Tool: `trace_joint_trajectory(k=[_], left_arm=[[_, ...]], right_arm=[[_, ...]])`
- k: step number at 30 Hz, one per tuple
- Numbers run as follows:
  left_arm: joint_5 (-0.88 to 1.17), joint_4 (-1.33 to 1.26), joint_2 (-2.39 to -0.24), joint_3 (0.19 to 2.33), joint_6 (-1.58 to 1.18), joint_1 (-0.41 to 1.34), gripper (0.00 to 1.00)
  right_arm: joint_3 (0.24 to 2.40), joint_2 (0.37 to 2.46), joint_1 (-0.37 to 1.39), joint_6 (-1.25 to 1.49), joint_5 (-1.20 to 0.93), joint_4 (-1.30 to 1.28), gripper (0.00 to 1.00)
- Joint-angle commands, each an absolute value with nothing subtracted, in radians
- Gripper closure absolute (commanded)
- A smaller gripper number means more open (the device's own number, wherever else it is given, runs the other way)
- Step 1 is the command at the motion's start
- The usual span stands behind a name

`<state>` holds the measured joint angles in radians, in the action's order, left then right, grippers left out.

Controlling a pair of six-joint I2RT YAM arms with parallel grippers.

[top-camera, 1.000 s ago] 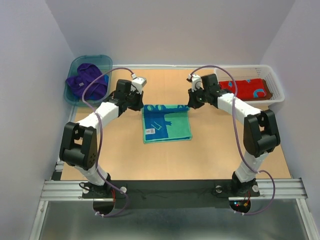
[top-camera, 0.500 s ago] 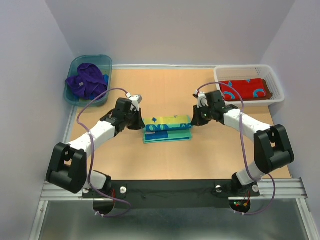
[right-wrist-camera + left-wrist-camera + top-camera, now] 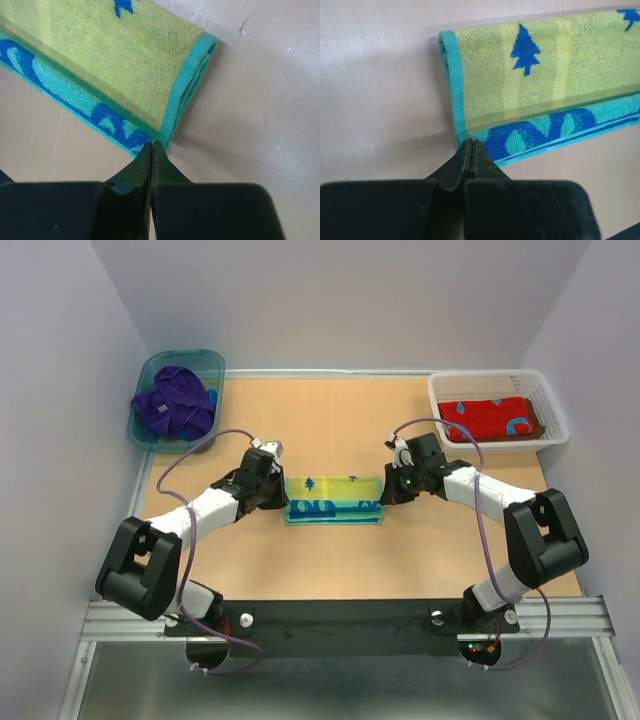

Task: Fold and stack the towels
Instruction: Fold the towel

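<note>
top external | patterned towel point(image 3: 333, 498) centre | teal tub point(image 3: 190, 362) far-left | white basket point(image 3: 490, 383) far-right

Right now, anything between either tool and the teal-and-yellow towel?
Nothing visible. The left tool is shut with its tips right at the teal-and-yellow towel's left-end corner, and the right tool is shut at the right-end corner. Only table shows beside them.

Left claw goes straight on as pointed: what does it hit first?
The teal-and-yellow towel: the left claw is shut right at its folded corner, apparently pinching it.
</note>
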<state>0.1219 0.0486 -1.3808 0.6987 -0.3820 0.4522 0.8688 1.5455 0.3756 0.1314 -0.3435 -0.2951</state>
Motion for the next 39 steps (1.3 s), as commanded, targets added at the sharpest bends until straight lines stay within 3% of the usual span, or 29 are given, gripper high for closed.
trace_joint_trajectory(k=[1, 10, 25, 26, 33, 39], left_arm=[[0.019, 0.057, -1.364, 0.771, -0.365, 0.448, 1.0], [-0.037, 0.038, -1.402, 0.798, -0.345, 0.448, 0.99], [-0.024, 0.038, -1.321, 0.678, -0.434, 0.518, 0.84], [-0.04, 0.047, -1.312, 0.68, -0.434, 0.518, 0.82], [-0.1, 0.196, -1.133, 0.738, -0.445, 0.589, 0.29], [-0.092, 0.212, -1.072, 0.793, -0.456, 0.609, 0.27]], right_arm=[[0.905, 1.509, 0.38, 0.146, -0.299, -0.249, 0.99], [0.896, 1.517, 0.394, 0.17, -0.302, -0.222, 1.0], [0.83, 1.476, 0.4, 0.179, -0.328, -0.202, 0.96], [0.825, 1.467, 0.402, 0.181, -0.345, -0.204, 0.94], [0.824, 1.349, 0.405, 0.212, -0.385, -0.235, 0.61], [0.909, 1.328, 0.416, 0.248, -0.4, -0.249, 0.61]])
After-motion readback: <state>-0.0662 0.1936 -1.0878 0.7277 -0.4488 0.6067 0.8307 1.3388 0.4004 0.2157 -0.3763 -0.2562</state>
